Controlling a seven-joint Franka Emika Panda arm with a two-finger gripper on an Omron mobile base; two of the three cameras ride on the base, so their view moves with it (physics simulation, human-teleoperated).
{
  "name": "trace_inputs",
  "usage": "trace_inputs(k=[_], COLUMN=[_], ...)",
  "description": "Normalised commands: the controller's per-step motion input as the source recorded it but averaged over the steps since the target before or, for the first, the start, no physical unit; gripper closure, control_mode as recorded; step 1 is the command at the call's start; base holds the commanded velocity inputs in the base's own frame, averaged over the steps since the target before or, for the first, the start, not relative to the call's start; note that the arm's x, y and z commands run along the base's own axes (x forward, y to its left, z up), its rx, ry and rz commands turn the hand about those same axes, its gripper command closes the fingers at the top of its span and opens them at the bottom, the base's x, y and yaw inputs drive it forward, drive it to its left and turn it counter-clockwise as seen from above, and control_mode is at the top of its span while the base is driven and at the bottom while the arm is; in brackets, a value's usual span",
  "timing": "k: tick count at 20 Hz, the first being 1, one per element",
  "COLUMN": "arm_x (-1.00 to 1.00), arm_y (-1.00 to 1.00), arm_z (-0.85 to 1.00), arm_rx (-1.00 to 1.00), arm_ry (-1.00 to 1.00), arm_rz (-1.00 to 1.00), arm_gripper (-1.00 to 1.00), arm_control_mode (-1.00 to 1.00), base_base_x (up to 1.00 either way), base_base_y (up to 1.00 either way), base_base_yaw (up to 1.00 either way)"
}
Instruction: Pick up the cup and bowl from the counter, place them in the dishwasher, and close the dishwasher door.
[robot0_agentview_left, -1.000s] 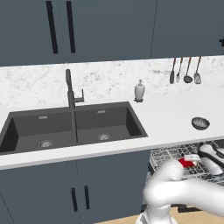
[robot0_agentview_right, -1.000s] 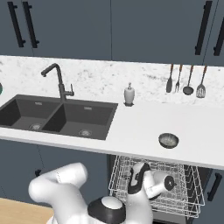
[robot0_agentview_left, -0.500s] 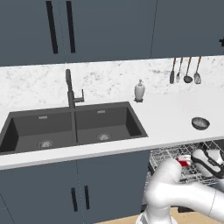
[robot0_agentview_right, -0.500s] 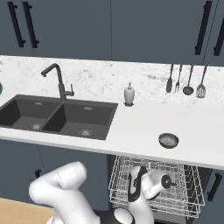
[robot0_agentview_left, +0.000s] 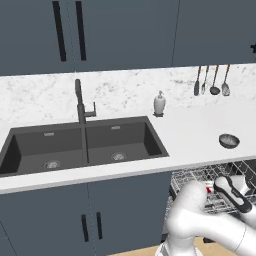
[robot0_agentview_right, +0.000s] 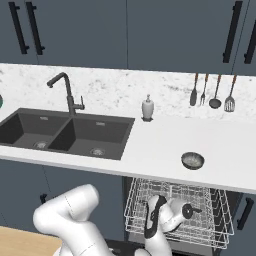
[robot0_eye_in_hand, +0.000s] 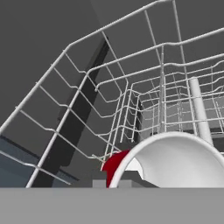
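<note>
Since half a second ago the arm has reached a little further over the pulled-out wire rack (robot0_agentview_right: 177, 210) of the dishwasher (robot0_agentview_left: 220, 187), its dark wrist now lying lower and further left in the left base view, while everything on the tabletop (robot0_agentview_right: 165, 145) has kept its place. The cup (robot0_eye_in_hand: 175, 159), white inside with a red outer wall, sits close under the hand camera at the lower middle of the hand view, with the rack's wires rising around and behind it; a spot of its red shows beside the wrist in the left base view (robot0_agentview_left: 209, 189). The fingers themselves are hidden behind the cup and the arm, so I cannot tell whether they grip it or stand apart. The bowl (robot0_agentview_right: 192, 160), small and metallic grey, rests on the tabletop just above the rack, well right of the dark double sink (robot0_agentview_right: 65, 132). A white soap dispenser (robot0_agentview_right: 147, 108) stands at the backsplash right of the black faucet (robot0_agentview_right: 66, 92), and four utensils (robot0_agentview_right: 212, 92) hang on the wall further right. The dishwasher door is not clearly visible below the rack.
</note>
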Motion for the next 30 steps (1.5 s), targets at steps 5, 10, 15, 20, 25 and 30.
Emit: trace_inputs(k=[5,10,15,20,25,30], arm_x=[0.00,0.00,0.02,0.31,0.12,0.06], arm_y=[0.00,-0.06,-0.15,-0.03,-0.02,-0.42], arm_z=[0.05,0.08,0.00,0.03,0.00,0.02], arm_rx=[-0.01,-0.14,-0.30,-0.50,-0.40,-0.01], arm_ry=[0.05,0.10,0.19,0.23,0.16,0.11], arm_rz=[0.00,-0.05,-0.15,-0.13,-0.15,-0.22], arm_gripper=[-1.00,-1.00,-1.00,-1.00,-1.00,-1.00], arm_control_mode=[-1.00,-1.00,-1.00,-1.00,-1.00,-1.00], base_base_x=[0.00,0.00,0.00,0.00,0.00,0.00], base_base_y=[0.00,0.00,0.00,0.00,0.00,0.00], base_base_yaw=[0.00,0.00,0.00,0.00,0.00,0.00])
